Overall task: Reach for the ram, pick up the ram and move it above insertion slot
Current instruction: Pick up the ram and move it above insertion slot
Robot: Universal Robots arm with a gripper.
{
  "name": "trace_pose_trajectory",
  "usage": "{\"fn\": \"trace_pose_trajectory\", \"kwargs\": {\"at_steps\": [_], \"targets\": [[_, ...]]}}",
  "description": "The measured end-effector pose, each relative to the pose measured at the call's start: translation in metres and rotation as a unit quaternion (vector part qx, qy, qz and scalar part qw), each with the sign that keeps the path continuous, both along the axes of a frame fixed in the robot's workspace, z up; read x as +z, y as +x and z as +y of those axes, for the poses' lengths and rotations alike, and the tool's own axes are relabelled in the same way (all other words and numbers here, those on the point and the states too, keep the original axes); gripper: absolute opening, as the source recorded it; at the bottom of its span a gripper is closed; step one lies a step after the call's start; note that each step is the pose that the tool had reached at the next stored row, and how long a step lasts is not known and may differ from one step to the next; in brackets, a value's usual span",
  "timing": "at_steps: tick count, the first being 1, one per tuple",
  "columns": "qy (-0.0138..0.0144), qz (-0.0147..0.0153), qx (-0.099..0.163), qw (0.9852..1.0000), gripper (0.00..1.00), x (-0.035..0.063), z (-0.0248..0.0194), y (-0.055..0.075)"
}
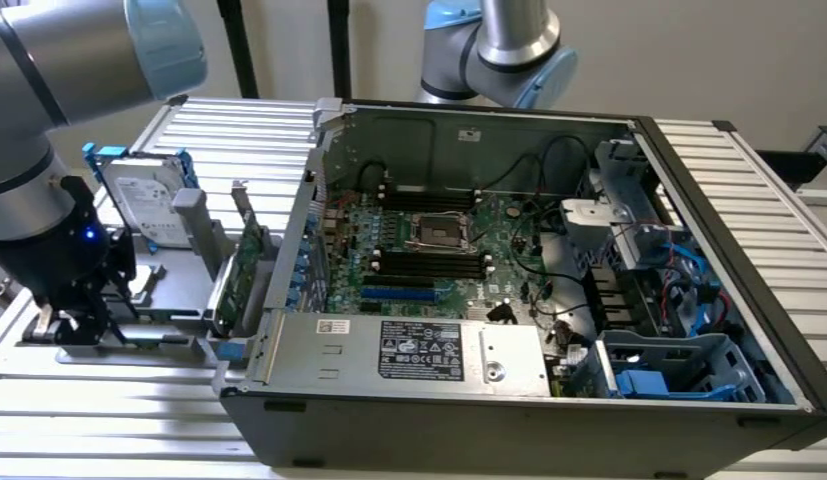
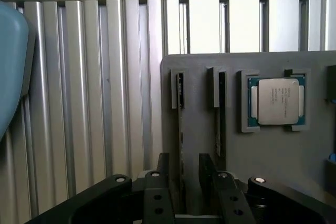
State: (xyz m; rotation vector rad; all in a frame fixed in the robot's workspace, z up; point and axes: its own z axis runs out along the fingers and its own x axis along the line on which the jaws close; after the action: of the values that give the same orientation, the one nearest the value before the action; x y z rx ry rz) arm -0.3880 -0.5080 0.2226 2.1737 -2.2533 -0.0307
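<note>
The ram point(image 2: 180, 124) stands on edge in a grey holder plate point(image 2: 262, 150), seen as a thin dark strip. My gripper point(image 2: 184, 182) is open and straddles the ram's near end, one black finger point(image 2: 163, 174) on each side with a small gap to the stick. In the exterior view my gripper point(image 1: 77, 325) hangs low over the holder at the exterior view's left, outside the computer case. The insertion slot point(image 1: 433, 265) is one of several parallel black sockets on the green motherboard inside the open case, beside the silver processor socket point(image 1: 436, 232).
A second stick point(image 2: 220, 114) and a processor chip point(image 2: 276, 100) sit in the same holder. A hard drive with blue rails point(image 1: 144, 205) and a green expansion card point(image 1: 246, 270) stand between my gripper and the case wall point(image 1: 296, 240). Another arm point(image 1: 500, 50) stands behind the case.
</note>
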Motion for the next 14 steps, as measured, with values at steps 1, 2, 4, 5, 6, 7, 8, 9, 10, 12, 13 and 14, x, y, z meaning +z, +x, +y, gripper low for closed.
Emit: {"fn": "trace_pose_trajectory", "kwargs": {"at_steps": [1, 2, 4, 5, 6, 7, 8, 9, 10, 12, 13, 14], "targets": [[0.0001, -0.0001, 0.000, 1.0000, 0.36, -0.0010, -0.0005, 0.000], [0.0001, -0.0001, 0.000, 1.0000, 0.36, -0.0020, -0.0008, 0.000], [0.0000, 0.0000, 0.000, 1.0000, 0.36, -0.0039, -0.0011, 0.000], [0.0000, 0.0000, 0.001, 1.0000, 0.36, -0.0049, -0.0012, 0.000], [0.0000, 0.0000, 0.001, 1.0000, 0.36, -0.0058, -0.0013, 0.000], [0.0000, 0.0000, 0.001, 1.0000, 0.36, -0.0067, -0.0013, 0.000], [0.0000, 0.0000, 0.002, 1.0000, 0.36, -0.0076, -0.0013, 0.000], [0.0000, 0.0000, 0.002, 1.0000, 0.36, -0.0084, -0.0013, 0.000], [0.0000, 0.0000, 0.002, 1.0000, 0.36, -0.0094, -0.0013, 0.000], [0.0000, 0.0000, 0.003, 1.0000, 0.36, -0.0111, -0.0013, 0.000], [0.0000, 0.0001, 0.003, 1.0000, 0.36, -0.0119, -0.0013, 0.000], [0.0000, 0.0000, 0.004, 1.0000, 0.36, -0.0128, -0.0013, 0.000]]}}
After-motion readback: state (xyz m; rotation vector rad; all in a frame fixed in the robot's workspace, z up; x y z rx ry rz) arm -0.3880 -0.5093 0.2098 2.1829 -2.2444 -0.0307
